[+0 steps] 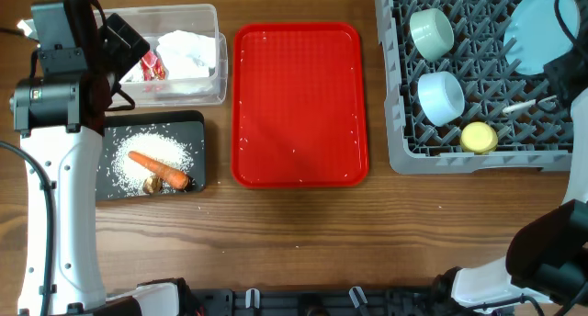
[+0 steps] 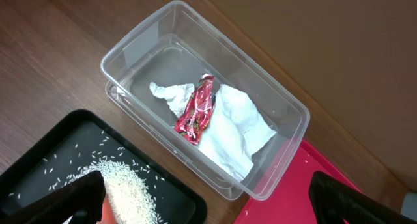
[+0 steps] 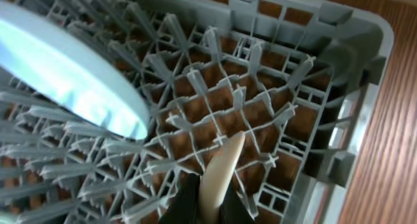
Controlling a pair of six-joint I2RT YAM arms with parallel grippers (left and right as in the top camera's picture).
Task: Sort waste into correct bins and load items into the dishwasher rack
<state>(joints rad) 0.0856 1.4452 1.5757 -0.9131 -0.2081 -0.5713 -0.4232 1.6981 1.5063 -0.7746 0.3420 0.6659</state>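
The clear tub [image 1: 204, 27] holds the white napkin [image 1: 188, 51] and the red wrapper [image 1: 152, 70]; both also show in the left wrist view, napkin [image 2: 234, 129] and wrapper [image 2: 199, 110]. The black tray [image 1: 195, 123] holds rice [image 1: 170, 151], the carrot [image 1: 156, 167] and a brown scrap [image 1: 152, 184]. My left gripper [image 1: 124, 40] [image 2: 215, 208] is open and empty above the tub's left end. The grey rack [image 1: 400, 160] holds the mint bowl [image 1: 430, 31], blue bowl [image 1: 441, 97], yellow cup [image 1: 478, 137] and plate [image 1: 542, 17]. My right gripper [image 1: 560, 88] [image 3: 212, 208] is shut on the white spoon [image 3: 225, 159], low over the rack.
The flat red tray [image 1: 299, 105] lies between the bins and the rack, with a few rice grains on it. Bare wooden table runs along the front. The rack's upright pegs [image 3: 208, 87] surround the spoon, and the plate [image 3: 71, 81] stands just behind it.
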